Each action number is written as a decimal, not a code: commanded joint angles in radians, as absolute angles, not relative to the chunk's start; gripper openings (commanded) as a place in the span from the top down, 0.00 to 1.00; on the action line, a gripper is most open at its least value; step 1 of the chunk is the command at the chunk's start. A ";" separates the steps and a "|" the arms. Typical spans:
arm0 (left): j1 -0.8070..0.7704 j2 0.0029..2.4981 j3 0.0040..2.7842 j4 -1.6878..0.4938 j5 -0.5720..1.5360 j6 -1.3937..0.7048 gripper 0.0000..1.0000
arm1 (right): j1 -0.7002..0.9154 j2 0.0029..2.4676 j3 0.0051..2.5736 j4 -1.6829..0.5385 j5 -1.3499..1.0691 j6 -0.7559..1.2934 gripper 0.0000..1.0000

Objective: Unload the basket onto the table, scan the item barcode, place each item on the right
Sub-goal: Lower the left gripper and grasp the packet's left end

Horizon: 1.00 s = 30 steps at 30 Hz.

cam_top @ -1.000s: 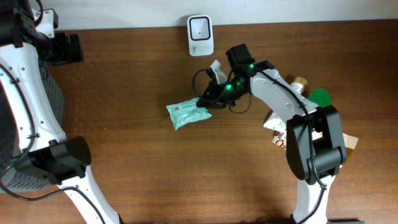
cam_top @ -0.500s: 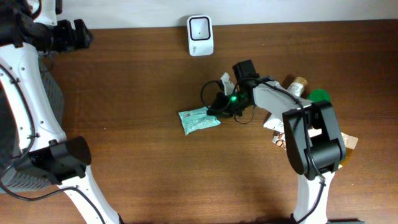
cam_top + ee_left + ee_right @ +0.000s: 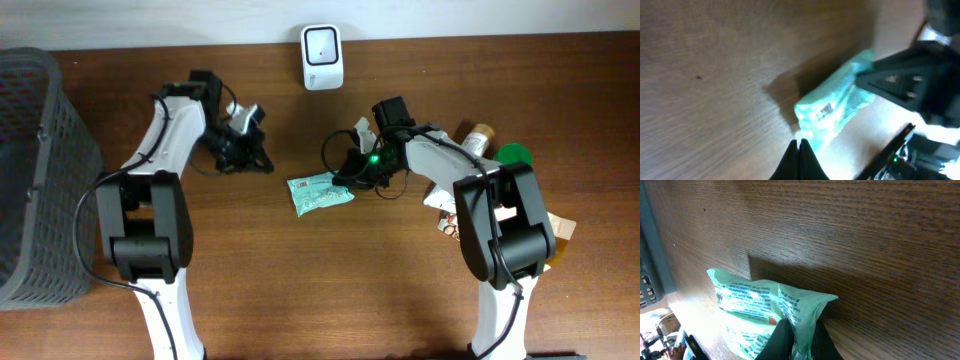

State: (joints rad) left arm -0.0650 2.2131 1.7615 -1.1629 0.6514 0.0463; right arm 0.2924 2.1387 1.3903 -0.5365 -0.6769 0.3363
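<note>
The item is a pale green plastic packet (image 3: 320, 192) lying on the wooden table, with a small barcode (image 3: 824, 111) on the face that shows in the left wrist view. My right gripper (image 3: 347, 177) is shut on the packet's right edge, and the film (image 3: 765, 305) is pinched between its black fingers (image 3: 781, 339). My left gripper (image 3: 262, 164) hovers a little to the packet's upper left. It is shut and empty, its tips (image 3: 799, 146) pressed together and pointing at the packet (image 3: 832, 112). The white scanner (image 3: 322, 43) stands at the table's back edge.
A grey mesh basket (image 3: 40, 170) fills the left side. Behind my right arm lie a green lid (image 3: 515, 155), a cork-topped bottle (image 3: 480, 133) and a few packaged goods (image 3: 560, 230).
My left arm has swung in from the far left to just beside the packet and its jaws have shut. The right gripper lowered the packet to the table, slightly right, then held still.
</note>
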 commanded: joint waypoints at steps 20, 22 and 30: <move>-0.302 1.881 1.126 -0.440 0.494 -0.446 1.00 | 0.301 2.150 1.379 -0.548 -0.608 0.331 0.96; -0.301 1.881 1.126 -0.410 0.504 -0.445 1.00 | 0.301 2.150 1.379 -0.549 -0.608 0.331 0.96; -0.305 1.906 1.071 -0.392 0.498 -0.444 1.00 | 0.301 2.150 1.379 -0.549 -0.608 0.331 0.95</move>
State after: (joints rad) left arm -0.3012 1.8786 1.1126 -0.3916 0.5205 -0.4362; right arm 0.2924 2.1387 1.3903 -0.5377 -0.6724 0.3370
